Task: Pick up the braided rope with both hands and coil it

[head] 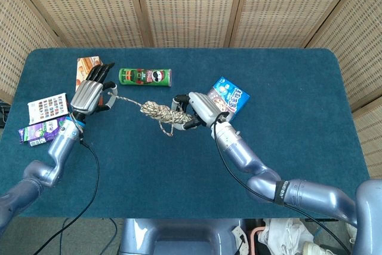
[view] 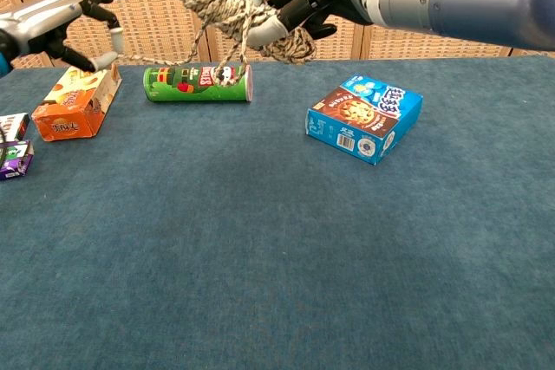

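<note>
The beige-and-brown braided rope point(head: 166, 112) hangs in the air above the dark blue felt-covered table point(head: 286, 147), most of it wound into a thick bundle at the middle of the head view and near the top centre of the chest view; the right hand point(head: 200, 107) grips one end of that bundle, its dark fingers point(view: 299, 2) curled around the strands; a short loose tail dangles from the bundle's lower edge. From the bundle a single strand runs leftward, sagging slack, to the left hand point(head: 89, 95), which sits at the left of the head view and the upper left corner of the chest view; the strand's end is pinched between its thumb and a finger, while the other fingers stand spread and raised.

On the table behind the strand, a green cylindrical crisp can point(head: 145, 76) lies on its side, at the upper left of centre; just left of it lies an orange rectangular snack carton point(view: 78, 101), partly hidden by the left hand in the head view. At the far left edge lie a flat white printed card point(head: 48, 108) and, just below it, a purple snack packet point(head: 46, 130). A blue biscuit box with a brown picture point(view: 364, 118) lies flat right of centre, close behind the right hand.
</note>
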